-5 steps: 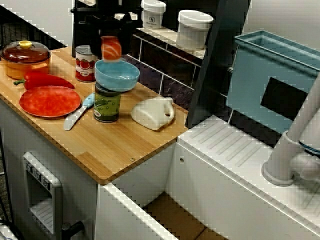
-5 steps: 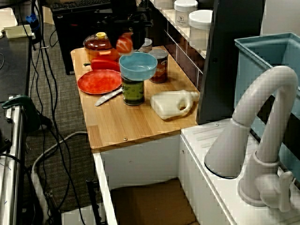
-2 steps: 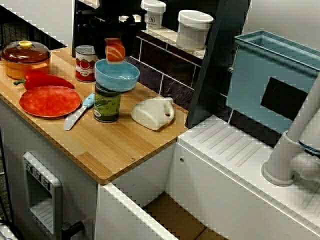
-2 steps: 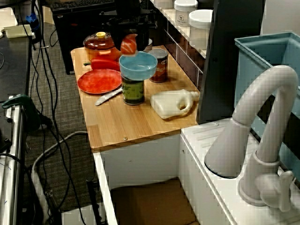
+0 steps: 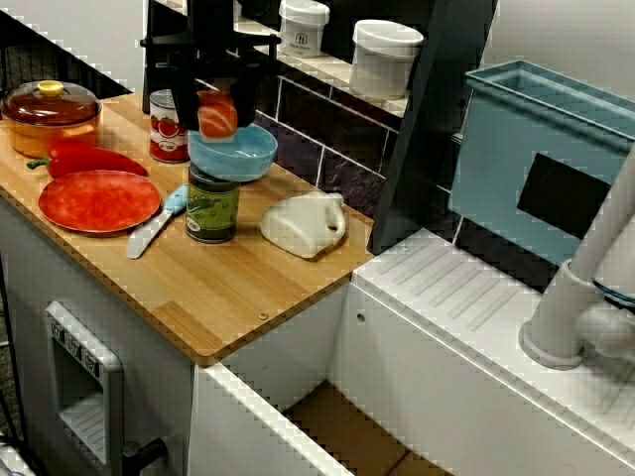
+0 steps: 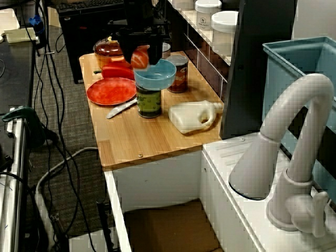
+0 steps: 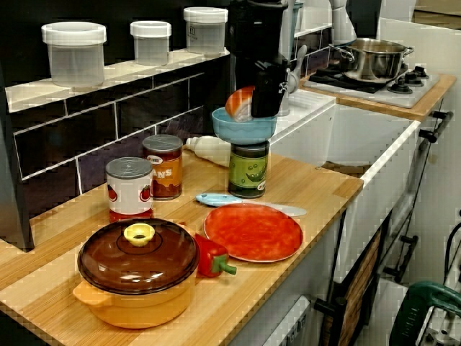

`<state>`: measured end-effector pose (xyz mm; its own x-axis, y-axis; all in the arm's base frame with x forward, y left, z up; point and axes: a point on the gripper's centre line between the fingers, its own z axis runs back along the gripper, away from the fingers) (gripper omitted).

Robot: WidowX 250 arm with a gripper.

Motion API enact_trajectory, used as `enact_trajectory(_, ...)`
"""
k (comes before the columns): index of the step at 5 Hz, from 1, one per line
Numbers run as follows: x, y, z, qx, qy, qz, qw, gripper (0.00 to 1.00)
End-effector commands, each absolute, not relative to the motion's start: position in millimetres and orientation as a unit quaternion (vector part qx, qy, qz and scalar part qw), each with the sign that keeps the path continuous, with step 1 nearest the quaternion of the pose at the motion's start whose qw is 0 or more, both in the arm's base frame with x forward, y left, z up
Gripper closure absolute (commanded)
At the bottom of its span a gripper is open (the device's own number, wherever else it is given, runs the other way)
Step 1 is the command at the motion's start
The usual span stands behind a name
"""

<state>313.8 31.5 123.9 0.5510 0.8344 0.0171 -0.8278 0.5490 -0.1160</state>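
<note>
1. The black claw point(image 5: 219, 97), in the upper left of the high view from the sink side, is clenched on an orange piece point(image 5: 217, 115).
2. The orange piece hangs at the left rim of a blue bowl point(image 5: 241, 155). I cannot tell whether it touches the rim.
3. The bowl sits on a green can point(image 5: 211, 206), which stands upright on the bench point(image 5: 228, 290).
4. A knife point(image 5: 152, 229) lies just left of the can, and a red plate point(image 5: 98, 201) lies further left.
5. A white jug point(image 5: 305, 224) lies on its side just right of the can.
6. A tomato can point(image 5: 169, 127) stands behind the bowl. A red pepper point(image 5: 91, 159) and a lidded pot point(image 5: 52, 115) are at the far left.
</note>
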Motion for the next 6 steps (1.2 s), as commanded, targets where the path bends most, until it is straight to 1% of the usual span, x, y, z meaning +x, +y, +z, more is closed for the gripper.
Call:
enact_trajectory(1, 311.8, 35.2, 142.1, -0.058, -0.062, 0.478, 0.875, 1.0)
enact_trajectory(3, 314.1, 35.2, 138.6, -0.057, -0.06, 0.484, 0.871, 1.0)
enact_trajectory(4, 315.8, 35.0, 137.4, -0.055, -0.06, 0.489, 0.868, 0.95)
enact_trajectory(5, 316.3, 33.9, 134.0, -0.052, -0.059, 0.492, 0.867, 0.0)
enact_trajectory(6, 316.5, 33.8, 133.2, -0.052, -0.059, 0.493, 0.867, 0.0)
